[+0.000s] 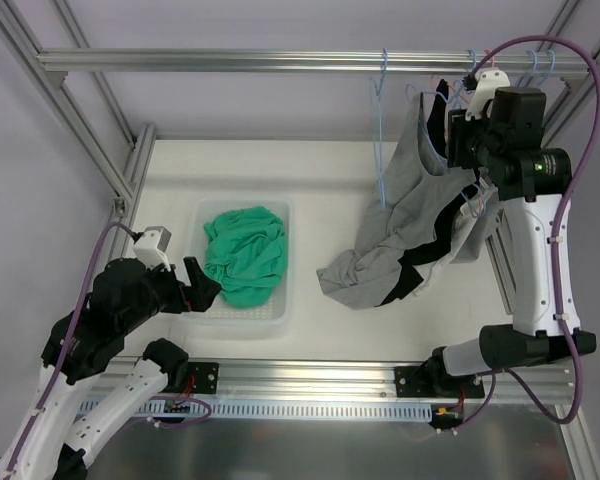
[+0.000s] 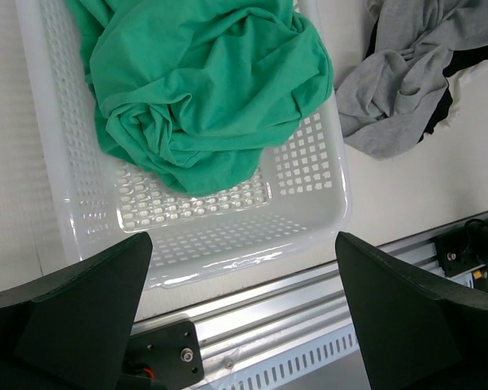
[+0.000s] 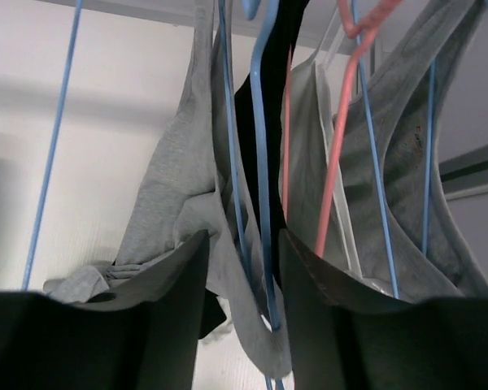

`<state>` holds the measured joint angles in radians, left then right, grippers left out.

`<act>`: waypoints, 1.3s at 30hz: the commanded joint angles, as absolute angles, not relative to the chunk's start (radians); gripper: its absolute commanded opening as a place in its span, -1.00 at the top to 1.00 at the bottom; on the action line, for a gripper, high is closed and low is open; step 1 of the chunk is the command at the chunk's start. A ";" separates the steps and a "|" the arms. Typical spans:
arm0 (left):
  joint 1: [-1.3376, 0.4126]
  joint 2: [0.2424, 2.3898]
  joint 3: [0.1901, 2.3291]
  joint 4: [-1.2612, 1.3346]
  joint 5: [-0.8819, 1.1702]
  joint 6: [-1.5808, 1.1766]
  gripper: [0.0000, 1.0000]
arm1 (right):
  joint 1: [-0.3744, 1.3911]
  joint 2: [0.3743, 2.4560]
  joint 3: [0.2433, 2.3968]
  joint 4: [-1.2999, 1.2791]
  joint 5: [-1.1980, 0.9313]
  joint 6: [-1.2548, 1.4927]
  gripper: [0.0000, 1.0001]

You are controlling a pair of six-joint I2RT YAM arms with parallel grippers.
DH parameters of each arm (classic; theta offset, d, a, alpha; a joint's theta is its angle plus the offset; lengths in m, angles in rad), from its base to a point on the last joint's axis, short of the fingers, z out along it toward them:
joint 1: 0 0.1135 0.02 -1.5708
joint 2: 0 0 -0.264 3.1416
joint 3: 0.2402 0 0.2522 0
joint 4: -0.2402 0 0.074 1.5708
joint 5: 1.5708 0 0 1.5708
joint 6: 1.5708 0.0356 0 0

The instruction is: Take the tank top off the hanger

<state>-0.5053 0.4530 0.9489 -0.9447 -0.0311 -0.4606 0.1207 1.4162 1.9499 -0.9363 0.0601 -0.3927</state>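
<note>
A grey tank top [image 1: 412, 205] hangs from the rail at the back right, and its lower part is bunched on the table. In the right wrist view its grey strap [image 3: 228, 244] and the blue hanger [image 3: 262, 187] wire run down between my right gripper [image 3: 244, 260]. The jaws are partly closed around them, with gaps still showing on both sides. Seen from above, the right gripper [image 1: 460, 140] is raised to the top of the garment. My left gripper [image 2: 244, 268] stands wide open and empty over the near rim of the basket, low at the left [image 1: 202, 285].
A white perforated basket [image 1: 280, 312] holds a crumpled green garment [image 1: 245, 255]. A black garment [image 3: 281, 106], a pink hanger [image 3: 342, 146] and another grey top [image 3: 398, 154] hang next to the strap. An empty blue hanger [image 1: 381, 130] hangs from the metal rail [image 1: 230, 60].
</note>
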 commanded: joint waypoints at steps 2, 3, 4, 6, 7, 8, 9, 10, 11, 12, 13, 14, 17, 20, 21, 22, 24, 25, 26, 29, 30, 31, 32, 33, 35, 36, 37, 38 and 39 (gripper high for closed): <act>-0.515 0.425 0.948 -0.927 -0.035 -0.439 -0.97 | 0.114 1.451 2.008 -0.862 0.012 -0.414 0.30; -0.515 0.420 0.946 -0.925 -0.037 -0.440 -0.97 | 0.114 1.453 2.006 -0.858 -0.027 -0.411 0.37; -0.515 0.416 0.942 -0.922 -0.037 -0.443 -0.97 | 0.114 1.454 2.003 -0.853 -0.026 -0.408 0.42; -0.515 0.414 0.937 -0.917 -0.035 -0.446 -0.97 | 0.114 1.451 1.988 -0.835 -0.014 -0.402 0.67; -0.515 0.414 0.937 -0.917 -0.034 -0.446 -0.98 | 0.112 1.448 1.980 -0.830 -0.009 -0.400 0.81; -0.515 0.414 0.937 -0.919 -0.034 -0.446 -0.97 | 0.112 1.442 1.967 -0.822 -0.006 -0.396 0.99; -0.514 0.414 0.937 -0.917 -0.032 -0.445 -0.97 | 0.112 1.436 1.956 -0.807 -0.006 -0.391 0.99; -0.515 0.416 0.936 -0.917 -0.032 -0.445 -0.97 | 0.112 1.431 1.947 -0.796 -0.012 -0.376 0.99; -0.515 0.417 0.937 -0.916 -0.031 -0.443 -0.97 | 0.112 1.411 1.922 -0.767 -0.021 -0.365 0.99; -0.515 0.422 0.937 -0.917 -0.029 -0.443 -0.97 | 0.112 1.401 1.908 -0.752 -0.050 -0.351 0.99; -0.515 0.425 0.937 -0.917 -0.029 -0.443 -0.97 | 0.112 1.388 1.898 -0.735 -0.066 -0.318 0.99; -0.515 0.428 0.937 -0.916 -0.029 -0.443 -0.97 | 0.112 1.376 1.885 -0.718 -0.080 -0.298 1.00; -0.514 0.439 0.940 -0.907 -0.029 -0.454 -0.97 | 0.112 1.310 1.813 -0.615 -0.107 -0.238 0.99; -0.515 0.449 0.945 -0.890 -0.025 -0.462 -0.97 | 0.112 1.255 1.741 -0.496 -0.114 -0.207 0.99; -0.515 0.454 0.946 -0.875 -0.022 -0.465 -0.97 | 0.112 1.238 1.729 -0.482 -0.114 -0.206 0.99; -0.515 0.457 0.946 -0.868 -0.012 -0.466 -0.97 | 0.112 1.230 1.708 -0.471 -0.114 -0.204 0.99; -0.515 0.472 0.946 -0.845 -0.002 -0.469 -0.97 | 0.110 1.210 1.689 -0.439 -0.113 -0.201 0.99; -0.515 0.479 0.945 -0.835 0.020 -0.471 -0.97 | 0.110 1.207 1.675 -0.431 -0.115 -0.202 0.99; -0.515 0.492 0.943 -0.827 0.032 -0.469 -0.97 | 0.109 1.204 1.672 -0.430 -0.115 -0.201 0.99; -0.515 0.535 0.946 -0.781 0.104 -0.460 -0.97 | 0.110 1.174 1.640 -0.430 -0.120 -0.201 0.99; -0.515 0.551 0.953 -0.767 0.129 -0.459 -0.97 | 0.107 1.161 1.628 -0.430 -0.123 -0.201 0.99; -0.515 0.563 0.960 -0.732 0.158 -0.454 -0.98 | 0.107 1.131 1.602 -0.440 -0.126 -0.199 1.00; -0.515 0.595 0.969 -0.710 0.225 -0.448 -0.97 | 0.107 1.111 1.588 -0.451 -0.123 -0.196 0.99; -0.517 0.616 0.997 -0.687 0.263 -0.445 -0.97 | 0.107 1.089 1.574 -0.463 -0.117 -0.193 0.99; -0.518 0.684 1.037 -0.631 0.326 -0.443 -0.97 | 0.107 1.014 1.534 -0.524 -0.095 -0.193 1.00; -0.523 0.710 1.087 -0.612 0.377 -0.443 -0.97 | 0.107 0.987 1.517 -0.544 -0.094 -0.193 0.99; -0.534 0.735 1.113 -0.595 0.393 -0.445 -0.97 | 0.107 0.954 1.497 -0.567 -0.100 -0.190 0.99; -0.551 0.789 1.141 -0.562 0.400 -0.446 -0.98 | 0.107 0.886 1.480 -0.612 -0.122 -0.189 0.99; -0.611 0.819 1.204 -0.548 0.384 -0.442 -0.97 | 0.107 0.849 1.439 -0.629 -0.139 -0.187 0.99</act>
